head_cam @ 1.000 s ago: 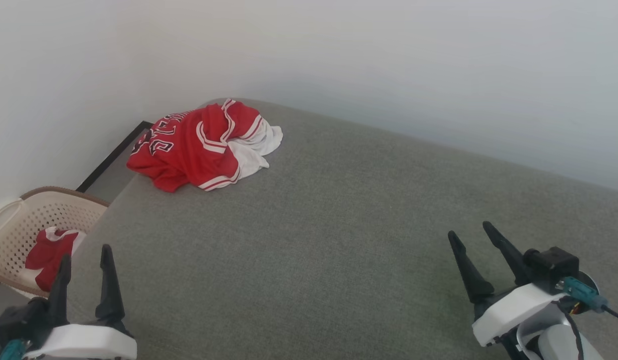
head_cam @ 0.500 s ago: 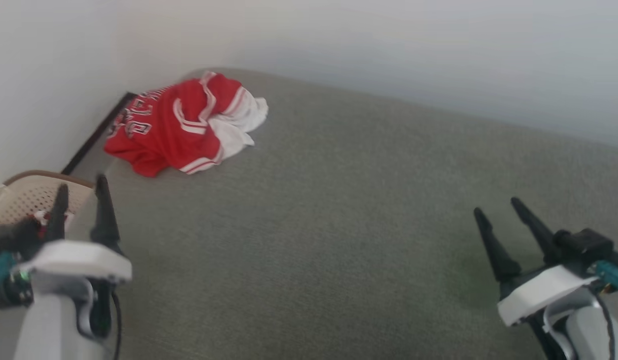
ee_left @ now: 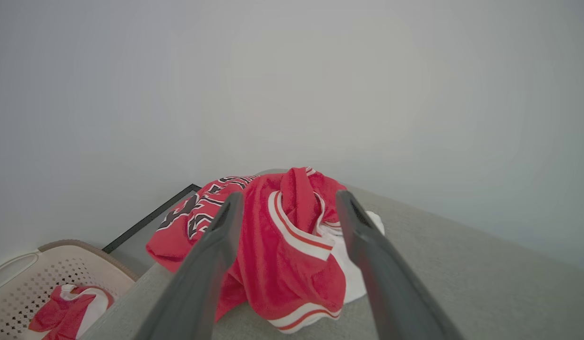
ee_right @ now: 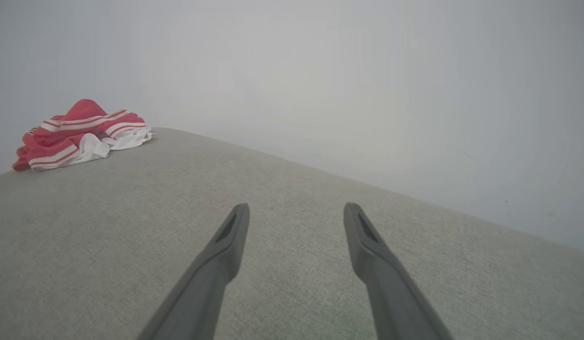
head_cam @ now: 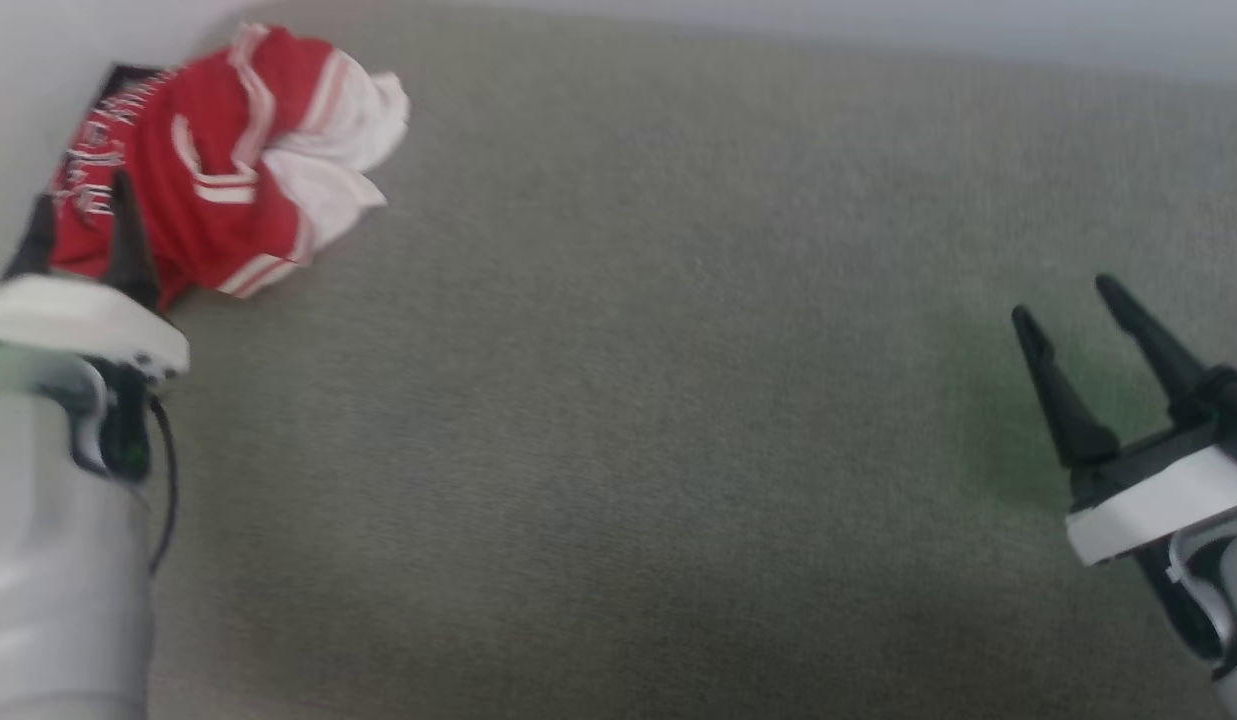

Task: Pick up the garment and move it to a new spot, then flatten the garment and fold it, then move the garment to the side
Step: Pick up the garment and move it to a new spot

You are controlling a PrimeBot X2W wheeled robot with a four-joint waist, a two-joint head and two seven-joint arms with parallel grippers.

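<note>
- In since a second ago with the left gripper [head_cam: 83, 195]: back then well short of the garment [head_cam: 218, 150], now right at its near edge in the head view, dark fingertips overlapping the red cloth. Whole head view swung as well, so camera motion there, no slide of the cloth.
- Behind everything, a plain pale wall [ee_left: 320, 71].
- Across the middle, a broad grey fabric surface [head_cam: 628, 400], stretching from one arm to the other.
- Off its left edge and lower down, a beige perforated basket [ee_left: 22, 283], caught from the left wrist.
- Garment bunched in a heap at the far left corner of that surface: red body, white sleeves, striped trim, black white-edged lettering on the side toward the wall corner.
- At the lower left, the pale left forearm [head_cam: 58, 580] rising into the head view.
- Fingers of the left gripper spread wide and empty, framing the heap from the left wrist; touching the cloth or just short of it, impossible to tell.
- Over on the right, the right gripper [head_cam: 1063, 298], well apart from the garment, fingers spread wide over the grey fabric, nothing between them.
- Smallest of all, a red-and-white cloth bundle [ee_left: 70, 311] lying in the basket.
</note>
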